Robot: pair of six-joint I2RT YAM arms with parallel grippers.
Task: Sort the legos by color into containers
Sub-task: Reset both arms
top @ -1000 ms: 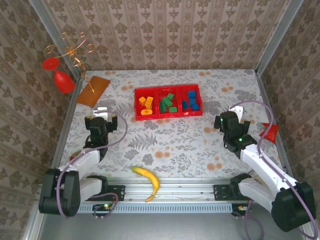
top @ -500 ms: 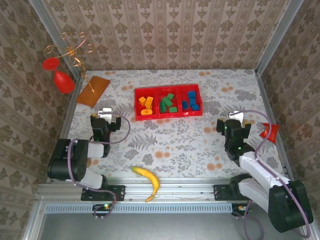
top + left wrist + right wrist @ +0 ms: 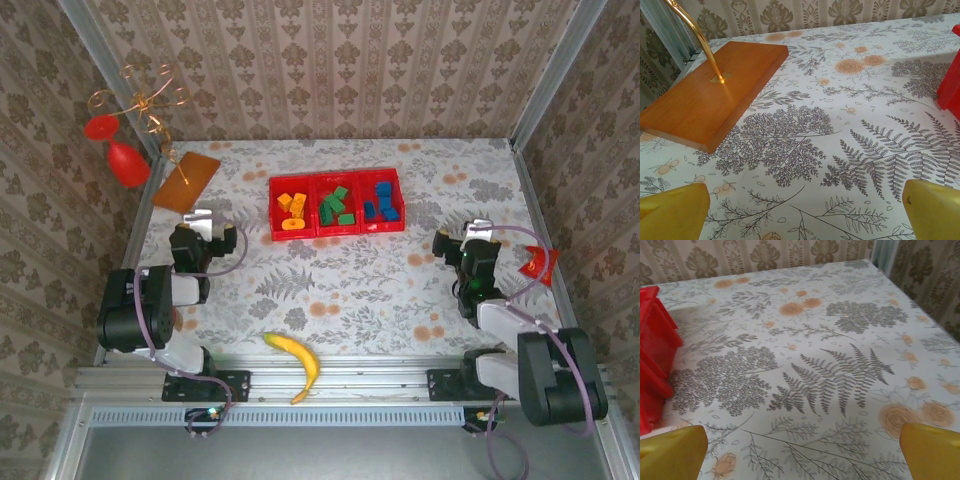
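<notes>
The red tray (image 3: 336,234) stands at the middle back of the table with three compartments in a row. Orange legos (image 3: 291,207) lie in its left compartment, green legos (image 3: 337,205) in the middle one and blue legos (image 3: 381,203) in the right one. My left gripper (image 3: 204,221) hangs low over the table to the tray's left, open, with bare tablecloth between its yellow fingertips (image 3: 673,212). My right gripper (image 3: 476,232) sits to the tray's right, also open and empty (image 3: 802,455). A corner of the tray (image 3: 950,85) shows at the left wrist view's right edge, and its side (image 3: 655,347) at the right wrist view's left edge.
An orange-brown board (image 3: 187,180) with a gold wire stand (image 3: 695,35) lies at the back left, beside a red goblet shape (image 3: 122,158). A yellow banana (image 3: 297,362) lies by the near rail. A small red object (image 3: 540,262) sits at the right edge. Patterned walls enclose the table.
Both arms have folded back toward their bases, the right gripper staying to the tray's right. Both grippers stayed open and empty. The legos in the tray have not moved.
</notes>
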